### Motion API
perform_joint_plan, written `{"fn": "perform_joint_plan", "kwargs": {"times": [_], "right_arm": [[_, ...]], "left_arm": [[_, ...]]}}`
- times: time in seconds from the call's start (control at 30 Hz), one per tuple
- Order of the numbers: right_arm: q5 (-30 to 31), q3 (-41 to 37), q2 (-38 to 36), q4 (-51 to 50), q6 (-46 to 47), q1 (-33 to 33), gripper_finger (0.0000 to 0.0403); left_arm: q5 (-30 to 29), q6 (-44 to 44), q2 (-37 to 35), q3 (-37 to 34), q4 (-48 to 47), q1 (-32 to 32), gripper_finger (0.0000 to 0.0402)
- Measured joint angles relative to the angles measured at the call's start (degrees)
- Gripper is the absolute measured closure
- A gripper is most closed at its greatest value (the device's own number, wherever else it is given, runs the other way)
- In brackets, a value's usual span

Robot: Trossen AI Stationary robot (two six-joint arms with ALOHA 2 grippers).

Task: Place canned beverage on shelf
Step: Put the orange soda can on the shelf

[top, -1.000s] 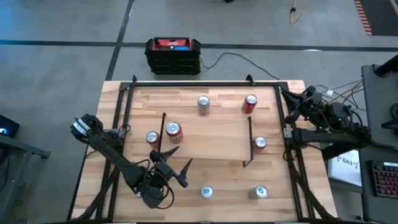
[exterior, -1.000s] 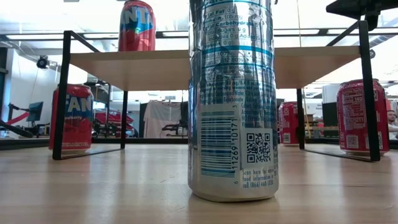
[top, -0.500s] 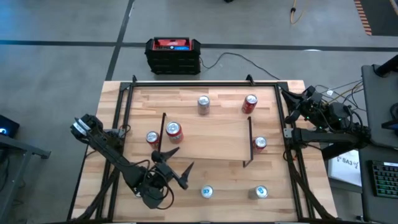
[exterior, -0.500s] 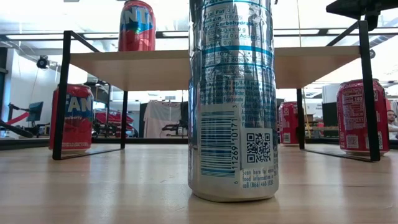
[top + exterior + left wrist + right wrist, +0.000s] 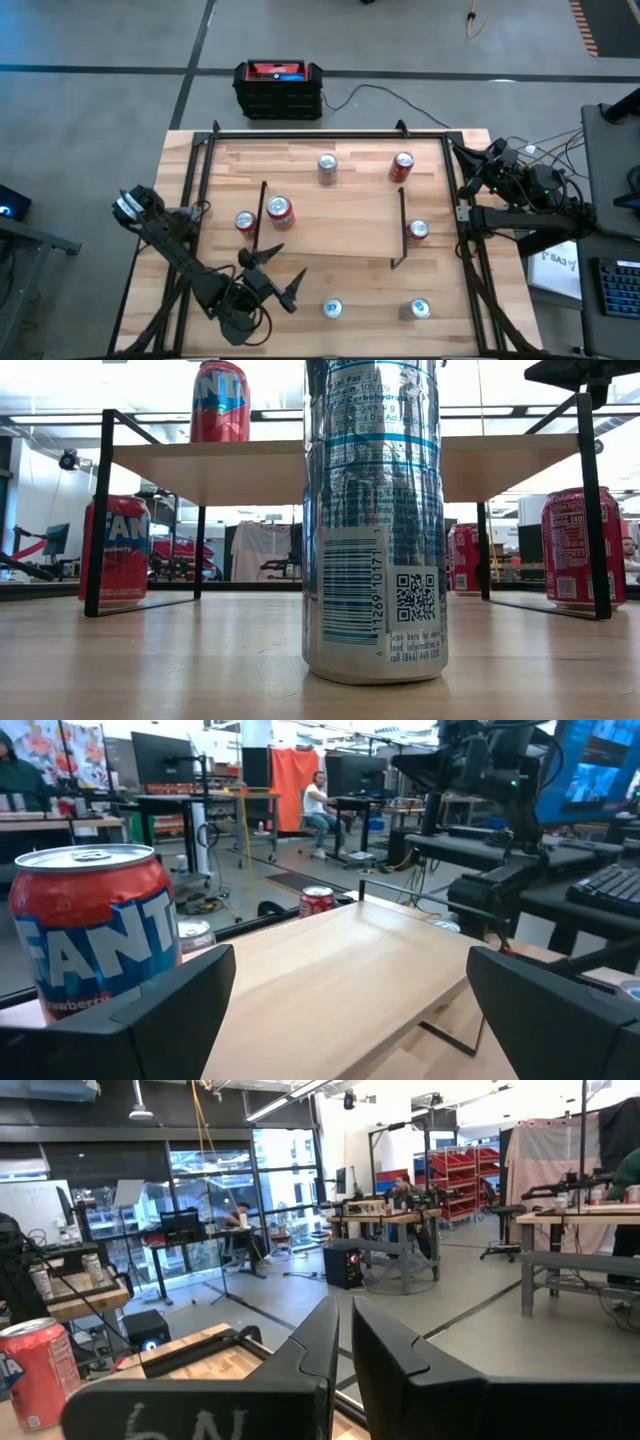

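Set upright at nine o'clock on the low light-wood shelf — red soda can — beyond wide-open, empty left gripper (right gripper parked shut, at three o'clock).

I see the shelf at the middle of the tabletop, with one can on its left end. Another can stands on the tabletop just left of the shelf, and one just right of it. Two cans stand behind the shelf, two more at the near edge. My left end effector is near the shelf's near-left corner.
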State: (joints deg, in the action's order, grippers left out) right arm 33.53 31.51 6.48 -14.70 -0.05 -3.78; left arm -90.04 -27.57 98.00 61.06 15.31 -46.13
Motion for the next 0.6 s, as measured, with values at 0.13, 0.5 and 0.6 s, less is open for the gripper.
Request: {"fn": "perform_joint_plan", "kwargs": {"times": [0.13,0.5,0.6], "right_arm": [[0.01,-0.02,0.00,0.00,0.00,0.01,0.0380],[-0.01,-0.02,0.00,-0.02,0.00,0.01,0.0380],[-0.01,-0.01,-0.01,-0.01,0.00,-0.01,0.0380]], "left_arm": [[0.00,0.41,0.00,0.00,0.00,0.04,0.0018],[0.01,-0.55,0.00,2.61,0.05,-2.18,0.0018],[0.00,6.63,0.00,5.38,0.07,-2.76,0.0019]]}}
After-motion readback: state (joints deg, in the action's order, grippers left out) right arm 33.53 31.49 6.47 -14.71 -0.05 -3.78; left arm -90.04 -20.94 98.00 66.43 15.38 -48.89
